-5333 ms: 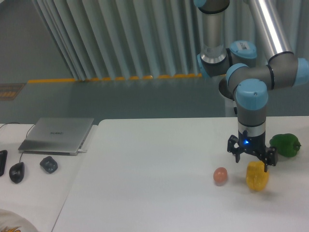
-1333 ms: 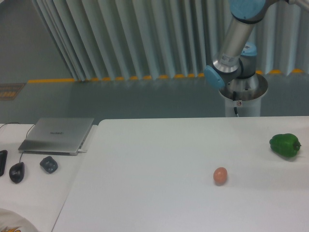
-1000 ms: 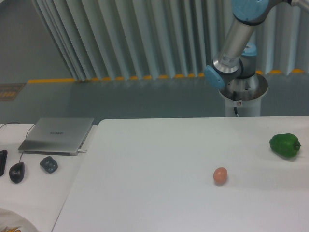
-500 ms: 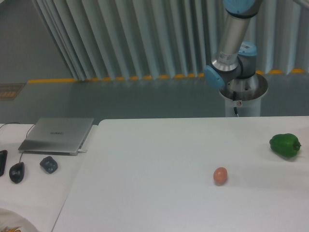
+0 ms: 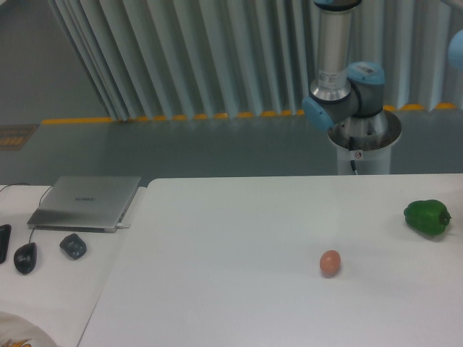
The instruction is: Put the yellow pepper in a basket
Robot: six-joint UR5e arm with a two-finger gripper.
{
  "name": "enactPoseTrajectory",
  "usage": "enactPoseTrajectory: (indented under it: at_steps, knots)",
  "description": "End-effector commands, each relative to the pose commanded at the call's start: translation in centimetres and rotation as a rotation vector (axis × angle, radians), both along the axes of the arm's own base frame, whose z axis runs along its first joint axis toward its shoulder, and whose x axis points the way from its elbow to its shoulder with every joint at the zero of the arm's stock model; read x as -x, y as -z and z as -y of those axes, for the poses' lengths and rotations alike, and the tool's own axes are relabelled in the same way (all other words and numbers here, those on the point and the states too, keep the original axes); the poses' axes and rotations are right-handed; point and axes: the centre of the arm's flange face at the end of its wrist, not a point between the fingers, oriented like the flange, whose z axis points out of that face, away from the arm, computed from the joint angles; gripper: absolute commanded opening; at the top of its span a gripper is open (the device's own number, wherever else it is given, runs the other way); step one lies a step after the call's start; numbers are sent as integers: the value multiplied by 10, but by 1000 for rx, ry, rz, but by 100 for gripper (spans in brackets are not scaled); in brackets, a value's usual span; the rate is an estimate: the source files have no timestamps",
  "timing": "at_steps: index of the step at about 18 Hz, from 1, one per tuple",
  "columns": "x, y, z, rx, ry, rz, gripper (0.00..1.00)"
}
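The arm point(image 5: 334, 65) rises as a silver tube from its blue-capped base joint behind the far edge of the bench point(image 5: 239, 238) and runs out of the top of the picture. The fingers are out of view, so whether they are released, clenched or grasping anything cannot be told. The yellow pepper and the basket are also out of view.

On the white bench a green pepper point(image 5: 427, 217) lies near the right edge. A small brown ball point(image 5: 330, 262) (egg-shaped, matte) sits well apart from it, to its left and nearer the camera. The two do not touch.

On the lower surface to the left, a closed grey laptop point(image 5: 87, 202) lies flat. Just in front of it sits a small dark object point(image 5: 72, 246), too blurred to name. A black mouse point(image 5: 25, 256) lies to the left of that, with its cable running back toward the laptop. Behind the bench stands a pale ribbed wall, with a yellow stripe along its foot.
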Motion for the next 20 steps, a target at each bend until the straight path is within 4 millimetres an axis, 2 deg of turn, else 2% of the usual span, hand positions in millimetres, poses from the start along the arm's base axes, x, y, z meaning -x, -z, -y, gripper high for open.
enactPoseTrajectory:
  at_steps: [2, 5, 11, 20]
  knots:
    - [-1, -2, 1, 64, 59, 21, 100]
    - [9, 8, 5, 205, 135, 51, 100]
    - [3, 29, -2, 229, 155, 90, 100]
    - [2, 33, 0, 233, 154, 94, 100]
